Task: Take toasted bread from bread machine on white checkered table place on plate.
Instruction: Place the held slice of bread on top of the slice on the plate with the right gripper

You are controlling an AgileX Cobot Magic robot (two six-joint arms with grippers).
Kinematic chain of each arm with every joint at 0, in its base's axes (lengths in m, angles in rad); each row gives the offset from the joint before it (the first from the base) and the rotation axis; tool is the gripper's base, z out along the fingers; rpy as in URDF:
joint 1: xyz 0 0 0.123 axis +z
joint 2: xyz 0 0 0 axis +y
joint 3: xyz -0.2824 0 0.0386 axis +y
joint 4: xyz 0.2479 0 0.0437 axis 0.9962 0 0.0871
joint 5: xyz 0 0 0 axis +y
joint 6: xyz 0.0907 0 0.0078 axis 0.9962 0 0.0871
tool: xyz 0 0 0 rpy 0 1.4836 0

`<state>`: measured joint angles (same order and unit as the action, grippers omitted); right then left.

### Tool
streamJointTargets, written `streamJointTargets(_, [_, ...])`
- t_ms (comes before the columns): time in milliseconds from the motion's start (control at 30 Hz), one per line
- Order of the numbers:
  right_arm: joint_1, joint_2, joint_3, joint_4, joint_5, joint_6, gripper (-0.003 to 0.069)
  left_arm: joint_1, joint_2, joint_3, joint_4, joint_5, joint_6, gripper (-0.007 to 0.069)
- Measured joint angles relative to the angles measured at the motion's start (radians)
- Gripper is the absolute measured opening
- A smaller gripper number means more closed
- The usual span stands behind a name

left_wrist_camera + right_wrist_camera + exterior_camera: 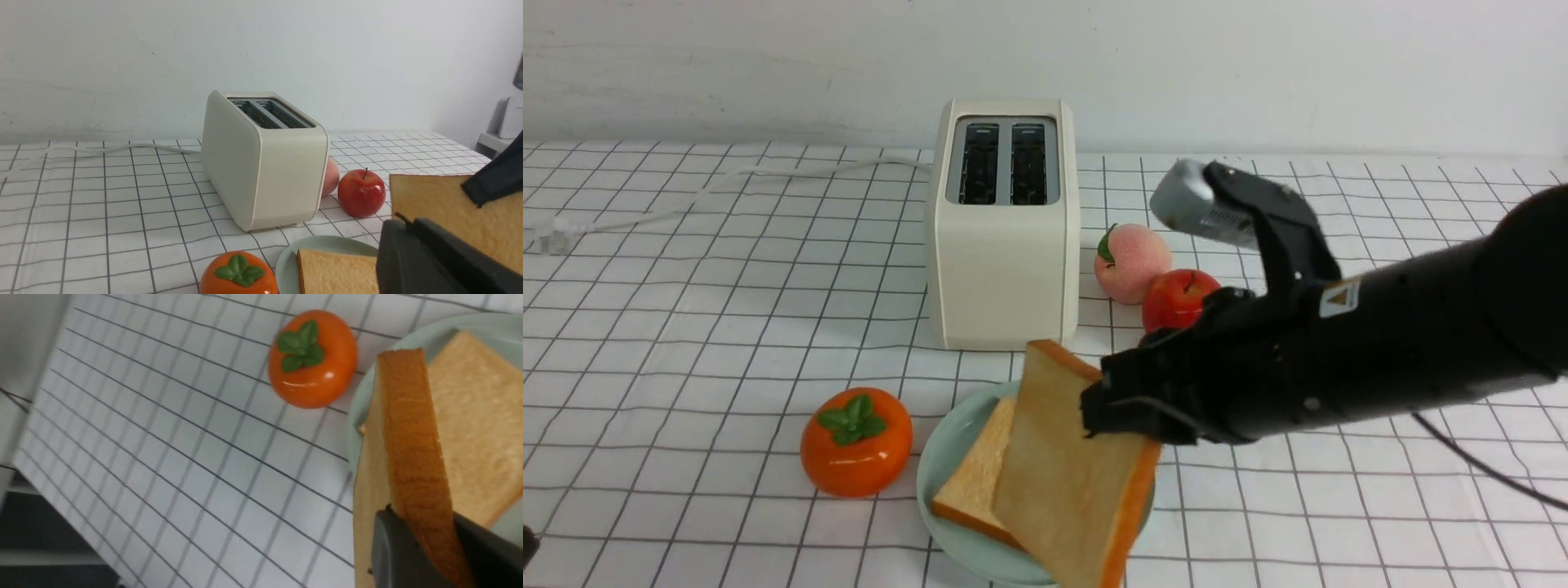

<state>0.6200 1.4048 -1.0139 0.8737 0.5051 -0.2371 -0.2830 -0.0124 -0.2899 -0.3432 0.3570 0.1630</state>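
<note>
The bread machine stands at the back of the white checkered table, both slots dark and empty. One slice of toasted bread lies flat on the mint-green plate in front of it. My right gripper is shut on the second slice by its crust edge. It holds that slice tilted, partly over the plate and the flat slice. In the right wrist view the jaws pinch the orange crust. My left gripper looks shut and empty, well above the table at the left.
An orange persimmon sits just left of the plate. A peach and a red apple lie right of the toaster, behind my right arm. The white cord trails left along the back. A white wall stands behind.
</note>
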Motion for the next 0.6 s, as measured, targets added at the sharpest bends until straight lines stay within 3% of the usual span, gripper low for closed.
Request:
streamJointTargets(67, [0.0,0.021,0.007,0.175,-0.025,-0.132,0.0113,0.0,0.0,0.0,0.0,0.002,0.0,0.0005])
streamJointTargets(100, [0.0,0.039,0.007,0.306,-0.036,-0.272,0.0113,0.0,0.0,0.0,0.001,0.003,0.0,0.0005])
streamJointTargets(233, [-0.014,0.105,0.01,0.662,-0.072,-0.611,0.0113,0.0,0.0,0.0,0.001,0.007,0.0,0.0005])
streamJointTargets(300, [-0.035,0.136,0.01,0.758,-0.073,-0.71,0.0113,0.0,0.0,0.0,0.001,0.008,0.0,0.0006])
streamJointTargets(400, [-0.076,0.187,0.01,0.816,-0.059,-0.803,0.0113,0.0,0.0,0.0,0.001,0.008,0.0,0.0006])
streamJointTargets(600, [-0.114,0.251,0.012,0.834,0.017,-0.819,0.0113,0.0,0.0,0.0,0.001,0.015,0.0,0.0006])
